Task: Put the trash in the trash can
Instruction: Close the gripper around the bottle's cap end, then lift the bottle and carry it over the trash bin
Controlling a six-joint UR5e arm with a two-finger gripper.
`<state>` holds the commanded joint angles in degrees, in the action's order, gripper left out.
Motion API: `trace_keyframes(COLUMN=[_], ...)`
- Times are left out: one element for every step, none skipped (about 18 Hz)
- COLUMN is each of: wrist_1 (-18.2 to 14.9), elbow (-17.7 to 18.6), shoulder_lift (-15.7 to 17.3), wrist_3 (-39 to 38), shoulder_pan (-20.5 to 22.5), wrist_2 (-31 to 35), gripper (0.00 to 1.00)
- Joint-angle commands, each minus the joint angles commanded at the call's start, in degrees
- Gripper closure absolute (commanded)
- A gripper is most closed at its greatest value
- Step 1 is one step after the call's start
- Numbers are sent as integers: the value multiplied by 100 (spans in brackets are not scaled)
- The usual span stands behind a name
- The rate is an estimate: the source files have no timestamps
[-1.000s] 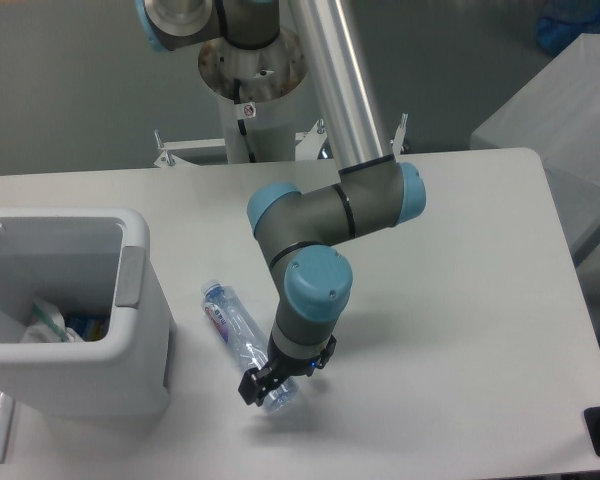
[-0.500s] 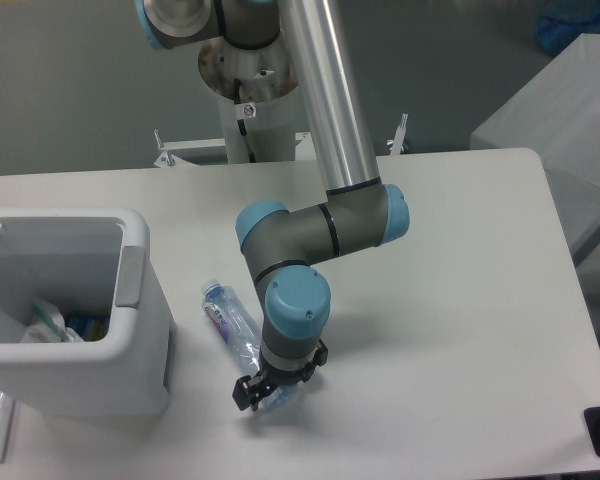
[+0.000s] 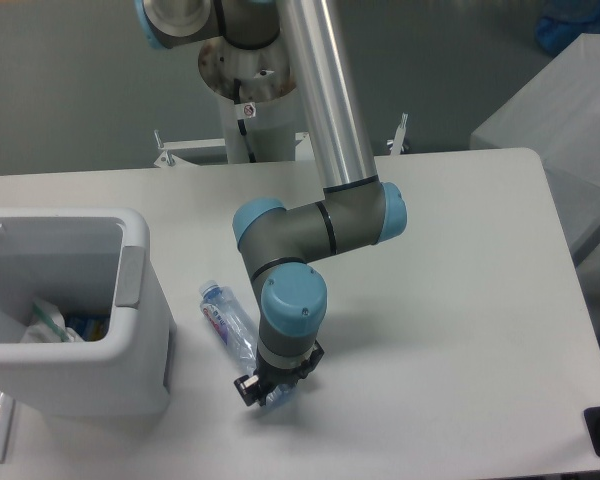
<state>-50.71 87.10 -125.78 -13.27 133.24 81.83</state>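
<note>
A: Where is the bottle (image 3: 227, 322)?

B: Lying on the white table (image 3: 450, 300), just to the right of the trash can (image 3: 130, 340). Its blue cap points up and to the left, toward the bin's side. The red-blue label shows just below the cap, and the clear body runs down and to the right under the arm.

A: And the hand (image 3: 263, 392)?

B: It is down at the bottle's lower end, right at the table surface. The black fingers sit on either side of that end, and a bit of clear plastic shows between them. They look drawn in against the bottle, pinching it, though the wrist hides much of the contact.

A: Is the bottle lifted?

B: I cannot tell for the gripped end; the cap end appears to rest on the table.

A: What about the other piece of trash?

B: A crumpled white wrapper (image 3: 46, 322) with green marks lies inside the trash can, at the bottom. Something blue and yellow sits beside it in there, too small to make out.

A: Where does the trash can stand?

B: At the left edge of the table, its grey side panel facing the bottle.
</note>
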Motion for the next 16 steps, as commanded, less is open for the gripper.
trace_keyframes(wrist_1=[-9,0,17,35,52,78,148,297,507,753,990,1228,1422,1554,1625,1678], elbow=[-18,-27,-79,-166,-280,-395,-474,-527,-580,-624,-642,-642,-651,-651,-651,-659], shoulder_lift=[97,202,368,553,746,948,1133,1274,1354,1424,1529,1661,1784,1916,2030,2144], wrist_3=[0,0,17,96,218,333,447,518,527,545,571,597,606,606,615,633], shoulder_pan=[44,131,219,316,386,491,580,650,720,738,730,712,669,616,546,484], wrist_2=[-9,-9,-9,-26,-53,-149,-332,-630,-938,-1149,-1273,-1370,-1450,-1546,-1634,-1670], gripper=[60,59,59,59,59,59,59,59,59,59,59,59,59,59,59,59])
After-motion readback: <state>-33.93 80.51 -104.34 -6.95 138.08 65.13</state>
